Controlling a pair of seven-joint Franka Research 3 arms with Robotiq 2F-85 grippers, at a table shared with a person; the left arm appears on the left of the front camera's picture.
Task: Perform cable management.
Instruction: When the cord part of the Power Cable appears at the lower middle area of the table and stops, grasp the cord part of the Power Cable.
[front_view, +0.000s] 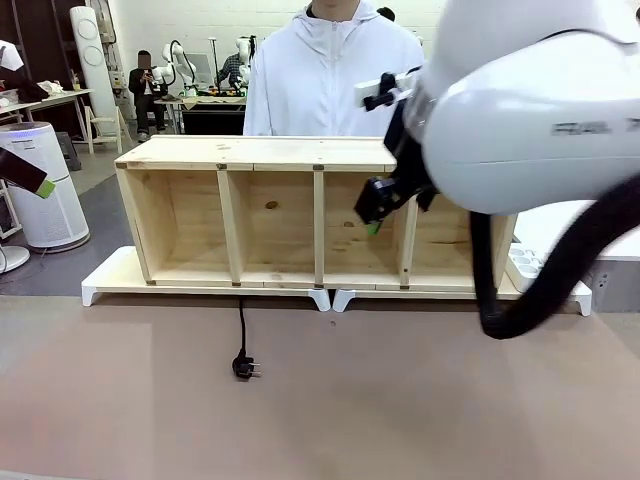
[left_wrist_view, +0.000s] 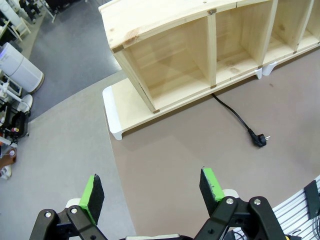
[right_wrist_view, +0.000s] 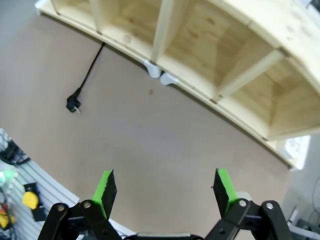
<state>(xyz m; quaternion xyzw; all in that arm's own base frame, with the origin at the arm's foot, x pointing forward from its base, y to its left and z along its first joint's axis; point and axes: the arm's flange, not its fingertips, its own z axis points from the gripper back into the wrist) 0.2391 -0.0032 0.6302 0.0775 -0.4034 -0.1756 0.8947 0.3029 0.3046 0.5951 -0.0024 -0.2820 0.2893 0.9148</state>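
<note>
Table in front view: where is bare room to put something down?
Bare brown tabletop lies left of the cable and plug, and right of them up to the black hose. Crowded: right end of the shelf, under the right arm.

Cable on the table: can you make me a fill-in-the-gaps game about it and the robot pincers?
The cable ends in a black ____ with two pins.
The wooden shelf has ____ compartments.
The left pincer and right pincer both stand wide ____, holding nothing.
Missing words: plug, four, open.
</note>
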